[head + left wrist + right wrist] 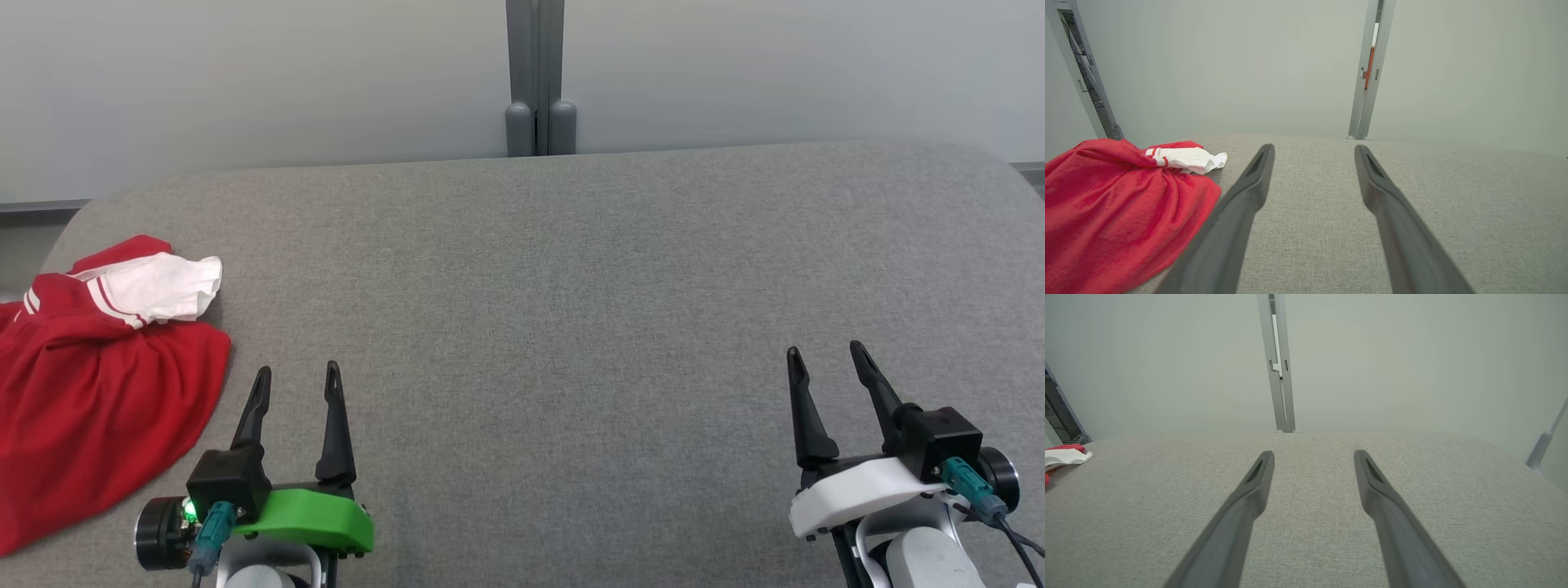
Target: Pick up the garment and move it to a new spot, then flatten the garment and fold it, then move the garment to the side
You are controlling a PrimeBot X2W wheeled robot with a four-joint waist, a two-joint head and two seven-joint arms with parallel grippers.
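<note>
Your garment [90, 392] lies bunched at the far left side of the bench [531, 310]. It is a red heap with a white piece [167, 286], trimmed in red and white stripes, lying on its far end. The red cloth runs off the left edge of the head view, so you cannot tell how far it spreads that way.

Your left claw [298, 369] is just to the right of the garment, near its closest hem. It is not touching it: in the head view a strip of bare grey bench shows between the claw and the red cloth. The two dark fingers are spread wide with nothing between them, and they point toward the far edge of the bench. In the left wrist view the red cloth lies low and to the left of the fingers, and the white piece lies ahead and to the left of them. You cannot tell whether the claw rests on the bench or hangs just above it.

Your right claw [824, 349] is well apart from the garment, over the right side of the bench. Its fingers are also spread and empty. In its wrist view a scrap of white and red shows at the far left edge.

Pale wall panels [245, 82] and a grey post [535, 73] stand behind the bench.
</note>
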